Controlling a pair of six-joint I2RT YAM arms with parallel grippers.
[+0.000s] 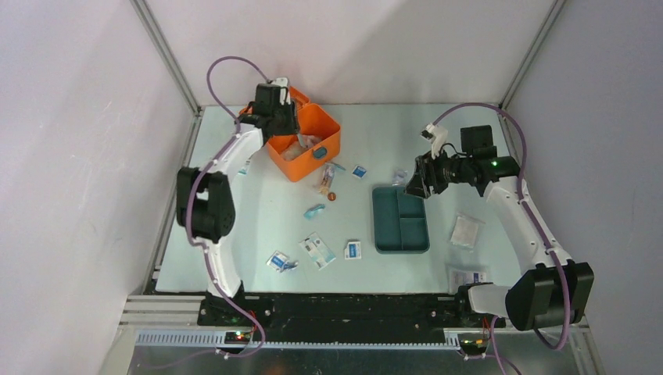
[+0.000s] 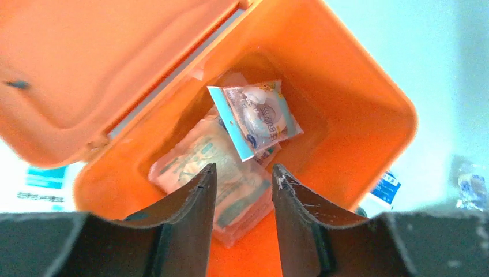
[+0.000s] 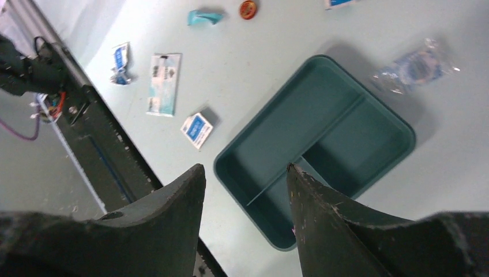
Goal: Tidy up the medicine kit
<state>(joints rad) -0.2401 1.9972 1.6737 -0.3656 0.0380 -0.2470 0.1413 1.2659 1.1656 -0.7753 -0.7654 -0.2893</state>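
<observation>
The medicine kit (image 1: 309,125) is a bright orange box at the back left of the table, with its lid (image 2: 86,57) swung open. In the left wrist view a clear sachet with a blue edge (image 2: 256,115) lies inside it, on top of a stack of clear pouches (image 2: 199,144). My left gripper (image 1: 275,109) hangs over the box's mouth (image 2: 357,86). The left gripper (image 2: 243,168) is open with nothing between its fingers. My right gripper (image 1: 414,186) hovers open and empty above the far end of the teal tray; in the right wrist view the gripper (image 3: 245,167) holds nothing.
The dark teal compartment tray (image 1: 400,220) (image 3: 323,115) lies at centre right. Loose packets are scattered on the table: white-and-blue ones (image 1: 319,251) (image 1: 353,250) (image 1: 280,262), a clear pouch (image 1: 466,231), a blue wrapper (image 1: 314,210) and a small red round thing (image 1: 331,196).
</observation>
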